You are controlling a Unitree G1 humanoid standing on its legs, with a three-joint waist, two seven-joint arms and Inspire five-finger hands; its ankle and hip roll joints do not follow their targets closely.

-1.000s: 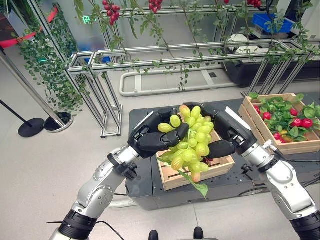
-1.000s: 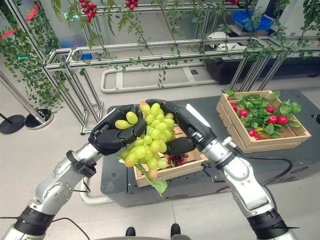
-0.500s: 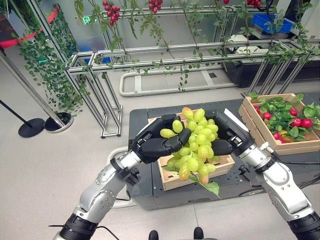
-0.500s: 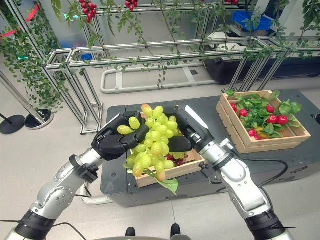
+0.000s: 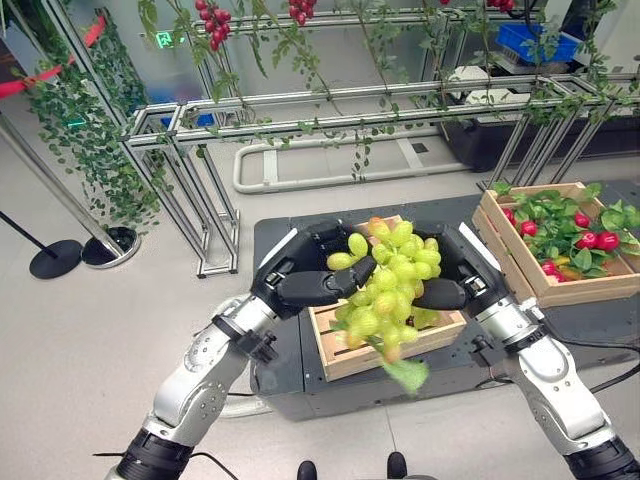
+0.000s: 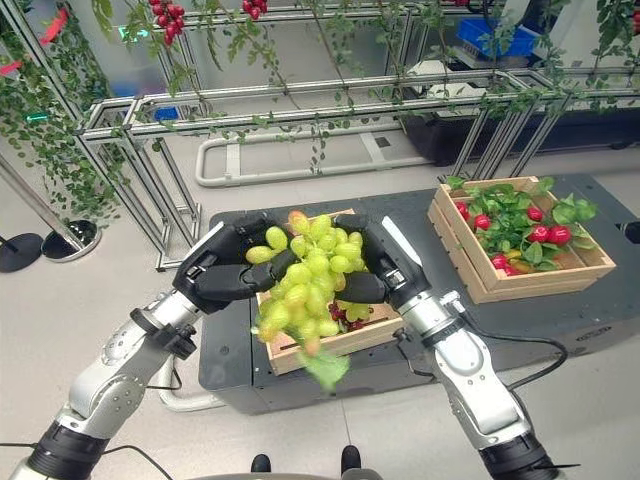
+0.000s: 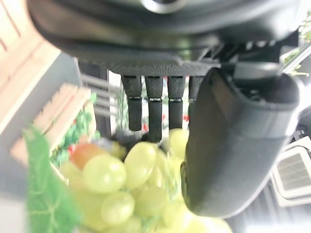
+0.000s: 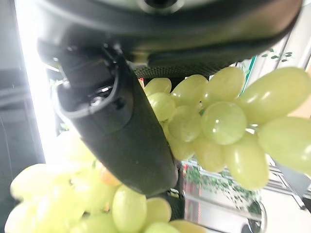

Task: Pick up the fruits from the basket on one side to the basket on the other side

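Dark desk [image 5: 280,240]: left hand [image 5: 305,285] and right hand [image 5: 450,280] clamp the grapes [image 5: 390,285], now lower over the near crate [image 5: 345,355] (leaf swinging); far crate [image 5: 560,290] still ahead.

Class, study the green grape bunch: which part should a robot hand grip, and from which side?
Cup the bunch of green grapes around its broad upper part, one robot hand from each flank, as the left robot hand and right robot hand do: it hangs loose and tapers downward.
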